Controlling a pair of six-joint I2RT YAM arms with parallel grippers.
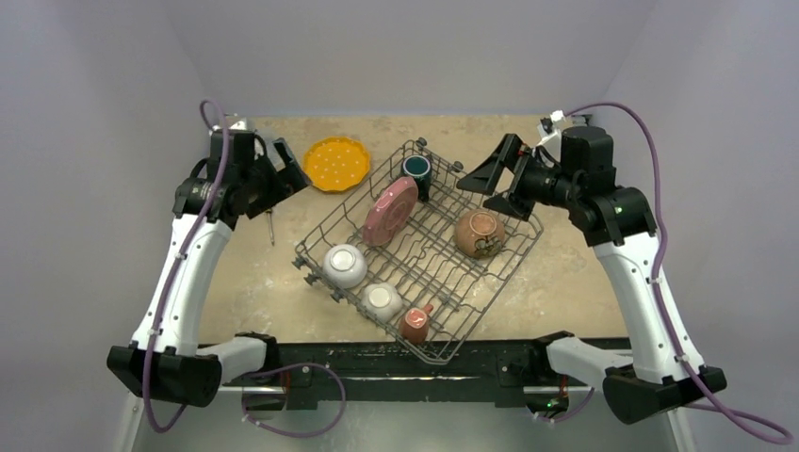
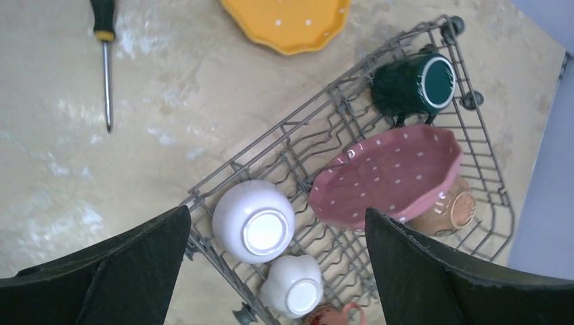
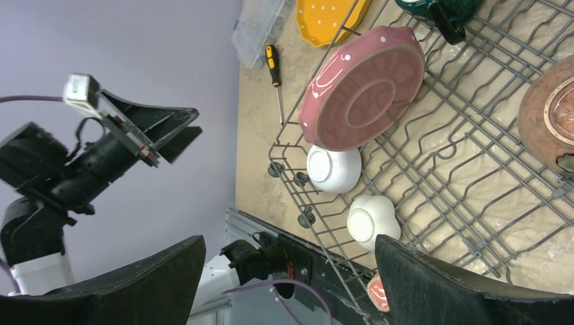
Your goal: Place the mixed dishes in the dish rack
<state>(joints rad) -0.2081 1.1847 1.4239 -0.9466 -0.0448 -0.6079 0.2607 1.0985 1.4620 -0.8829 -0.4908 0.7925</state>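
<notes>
The grey wire dish rack (image 1: 490,294) sits askew mid-table. In it are the dark teal mug (image 1: 416,172), the pink dotted plate (image 1: 390,210) standing on edge, the brown bowl (image 1: 479,233), the white bowl (image 1: 345,265) upside down, the small floral bowl (image 1: 383,300) and the red-and-white mug (image 1: 415,323). The yellow plate (image 1: 336,163) lies on the table just beyond the rack's far-left side. My left gripper (image 1: 294,169) is open and empty beside the yellow plate. My right gripper (image 1: 485,188) is open and empty above the rack's far-right corner, near the brown bowl.
A screwdriver (image 1: 270,226) lies on the table left of the rack. A clear plastic box (image 3: 260,24) sits at the far-left corner, beyond the yellow plate (image 3: 328,17). Grey walls close in the table on three sides.
</notes>
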